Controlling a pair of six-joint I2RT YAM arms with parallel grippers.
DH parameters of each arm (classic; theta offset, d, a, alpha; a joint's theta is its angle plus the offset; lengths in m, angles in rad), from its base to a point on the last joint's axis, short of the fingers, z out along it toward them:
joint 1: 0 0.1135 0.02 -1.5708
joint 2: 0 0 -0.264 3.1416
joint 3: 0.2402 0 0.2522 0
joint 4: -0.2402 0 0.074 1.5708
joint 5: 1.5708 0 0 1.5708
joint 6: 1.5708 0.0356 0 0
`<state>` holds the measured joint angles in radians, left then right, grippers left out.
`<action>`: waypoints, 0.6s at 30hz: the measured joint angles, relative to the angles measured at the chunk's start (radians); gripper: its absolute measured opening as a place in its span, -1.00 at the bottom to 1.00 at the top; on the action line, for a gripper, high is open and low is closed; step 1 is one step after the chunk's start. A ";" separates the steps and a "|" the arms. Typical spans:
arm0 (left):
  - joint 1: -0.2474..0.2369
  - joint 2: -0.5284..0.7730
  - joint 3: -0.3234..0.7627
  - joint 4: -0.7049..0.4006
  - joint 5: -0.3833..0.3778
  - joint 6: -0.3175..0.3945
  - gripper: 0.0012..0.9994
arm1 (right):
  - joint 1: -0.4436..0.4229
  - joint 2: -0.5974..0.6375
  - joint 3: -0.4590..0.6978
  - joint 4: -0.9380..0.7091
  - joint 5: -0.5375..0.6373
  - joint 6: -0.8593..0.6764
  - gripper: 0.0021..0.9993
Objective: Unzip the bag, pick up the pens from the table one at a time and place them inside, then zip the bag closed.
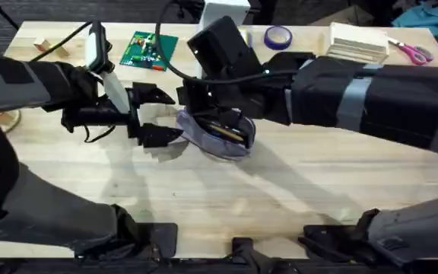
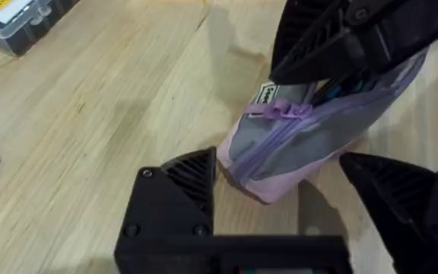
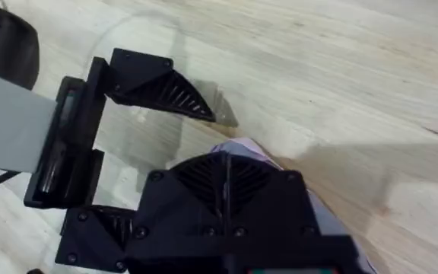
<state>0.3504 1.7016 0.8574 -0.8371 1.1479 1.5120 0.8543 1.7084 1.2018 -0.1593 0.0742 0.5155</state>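
This looked like a robotics lab or workshop bench rather than a home. A pale plank-grain wooden counter (image 1: 280,198) carried two black robot arms mounted at its near edge, with cables trailing across the surface. Loose supplies sat along the far side: a roll of purple tape (image 1: 277,36), pink-handled scissors (image 1: 411,52), a stack of light wooden pieces (image 1: 358,43), a green printed packet (image 1: 150,49) and a white box (image 1: 225,13). A clear plastic parts box with a yellow label (image 2: 17,19) stood near the middle of the far side. Beyond the counter lay dark carpet.
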 joint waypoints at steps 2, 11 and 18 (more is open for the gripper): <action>0.000 0.000 0.000 0.000 0.006 0.000 0.99 | 0.000 0.000 0.000 0.000 0.000 -0.006 -0.95; 0.000 0.000 0.000 0.000 0.012 0.000 0.99 | 0.000 -0.017 0.000 -0.010 0.000 -0.023 0.25; 0.000 0.000 0.000 0.000 0.012 0.000 0.99 | 0.000 -0.047 0.000 -0.063 0.000 -0.030 1.00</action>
<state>0.3504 1.7016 0.8574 -0.8371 1.1599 1.5120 0.8543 1.6619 1.2018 -0.2218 0.0742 0.4858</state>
